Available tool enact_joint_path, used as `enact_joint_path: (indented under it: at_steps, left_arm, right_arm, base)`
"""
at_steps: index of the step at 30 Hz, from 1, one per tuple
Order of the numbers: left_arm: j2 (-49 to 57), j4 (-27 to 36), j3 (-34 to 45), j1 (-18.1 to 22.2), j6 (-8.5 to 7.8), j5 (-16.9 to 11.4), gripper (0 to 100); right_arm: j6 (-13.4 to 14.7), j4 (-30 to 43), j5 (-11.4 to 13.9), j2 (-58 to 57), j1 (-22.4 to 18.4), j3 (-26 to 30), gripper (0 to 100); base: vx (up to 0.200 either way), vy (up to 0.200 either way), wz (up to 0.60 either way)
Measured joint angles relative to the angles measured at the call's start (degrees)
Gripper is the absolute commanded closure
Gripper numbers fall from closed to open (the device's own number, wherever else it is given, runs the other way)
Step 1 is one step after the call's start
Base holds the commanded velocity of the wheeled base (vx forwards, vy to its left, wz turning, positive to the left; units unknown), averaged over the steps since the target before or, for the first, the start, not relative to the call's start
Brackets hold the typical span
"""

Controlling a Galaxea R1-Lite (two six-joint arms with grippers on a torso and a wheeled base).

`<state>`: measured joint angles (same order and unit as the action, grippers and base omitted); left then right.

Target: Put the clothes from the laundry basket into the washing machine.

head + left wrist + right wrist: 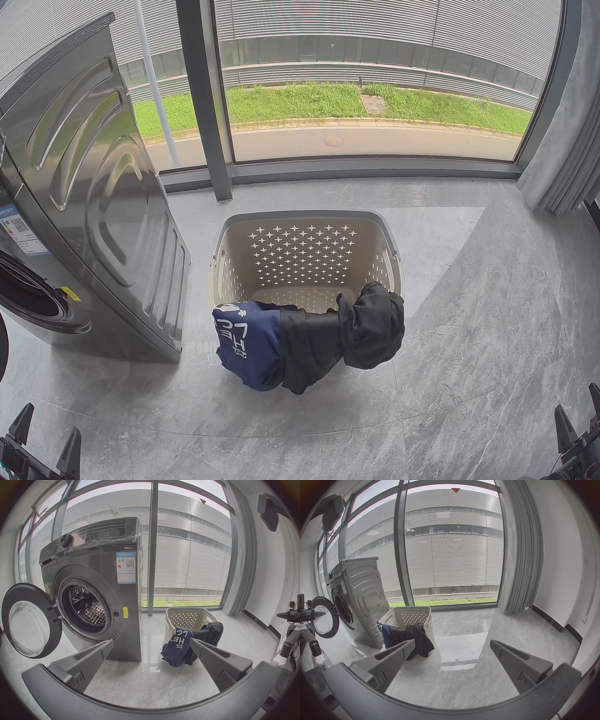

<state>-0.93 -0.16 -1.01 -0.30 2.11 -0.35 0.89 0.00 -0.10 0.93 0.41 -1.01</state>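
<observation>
My left claw (pixel 151 644) is spread wide with nothing between its fingers, held low above the grey floor (pixel 475 350) and facing the washing machine (pixel 103 583). My right claw (pixel 452 645) is just as open and empty, low on the other side. The beige laundry basket (pixel 306 256) stands on the floor near the machine's side panel, in front of the big window (pixel 375 81). Two garments are draped over the basket's near rim and hang down its outside. One is a navy shirt (pixel 247 347) with white lettering, on the side towards the machine. The other is a black garment (pixel 369 325) beside it, and the black cloth overlaps the navy one's edge. Both claws are well apart from the clothes. The machine's round door (pixel 29 628) is swung fully open and I can see into the steel drum (pixel 90 611). A grey curtain (pixel 562 144) hangs at the window's right end.
</observation>
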Motion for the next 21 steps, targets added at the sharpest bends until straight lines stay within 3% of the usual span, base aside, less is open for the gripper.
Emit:
enact_joint_path:
  at_steps: [14,21]
  left_arm:
    - [0.0,0.0,0.0,0.0,0.00,0.0,0]
    - [0.0,0.0,0.0,0.0,-0.01,0.0,0]
  right_arm:
    - [0.4,-1.0,0.3,0.0,-0.1,-0.3,0]
    - [1.7,1.2,3.4,2.5,0.1,-8.9,0]
  base:
    - [0.000,0.000,0.00]
    - [0.000,0.000,0.00]
